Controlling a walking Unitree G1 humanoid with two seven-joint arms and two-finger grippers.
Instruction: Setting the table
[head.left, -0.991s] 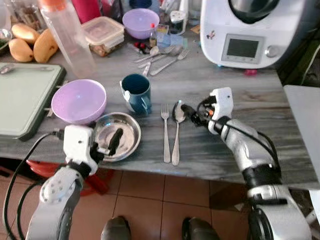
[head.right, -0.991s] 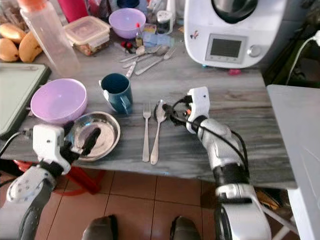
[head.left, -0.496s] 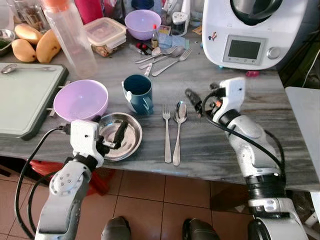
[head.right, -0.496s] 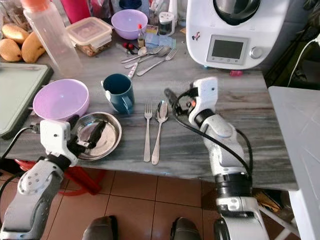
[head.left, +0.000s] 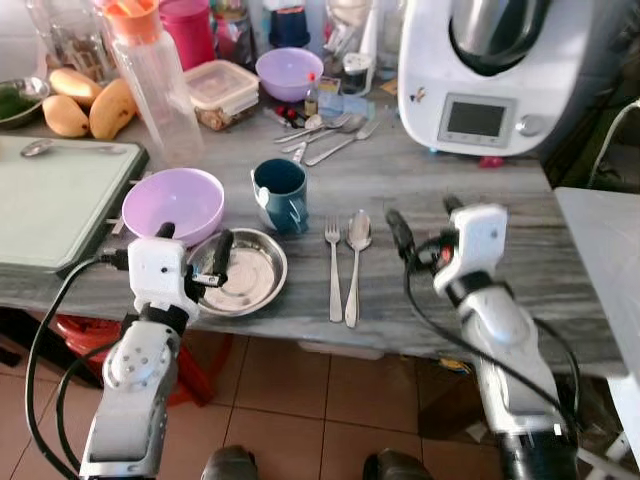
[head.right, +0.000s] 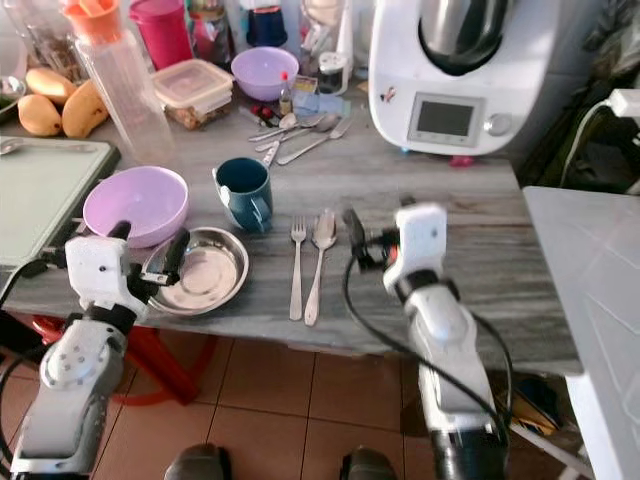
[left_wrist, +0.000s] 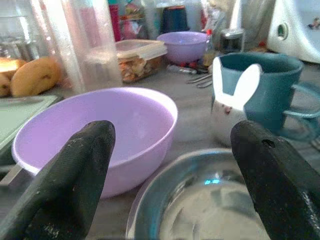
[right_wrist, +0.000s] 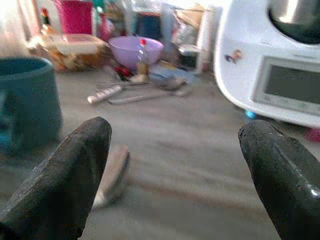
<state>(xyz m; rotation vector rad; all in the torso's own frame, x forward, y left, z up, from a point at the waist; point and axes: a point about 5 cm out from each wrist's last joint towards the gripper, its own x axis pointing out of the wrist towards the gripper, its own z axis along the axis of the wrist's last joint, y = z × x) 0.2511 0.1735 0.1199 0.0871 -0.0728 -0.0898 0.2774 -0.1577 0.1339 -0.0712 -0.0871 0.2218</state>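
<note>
Hovering above table (head.left: 420, 180) edge, my left gripper (head.left: 192, 248) was spread wide and empty, one finger over steel plate (head.left: 240, 283), other by purple bowl (head.left: 172, 203). My right gripper (head.left: 425, 220) was wide apart too, holding nothing, just right of spoon (head.left: 356, 262). Fork (head.left: 333, 265) lay beside spoon, blue mug (head.left: 280, 193) behind plate.

left claw (head.left: 192, 262) over plate (head.left: 240, 290) | bowl (head.left: 172, 203) just behind | mug (head.left: 280, 193) behind-right | fork (head.left: 333, 262), spoon (head.left: 355, 260) left of right claw (head.left: 425, 224)
</note>
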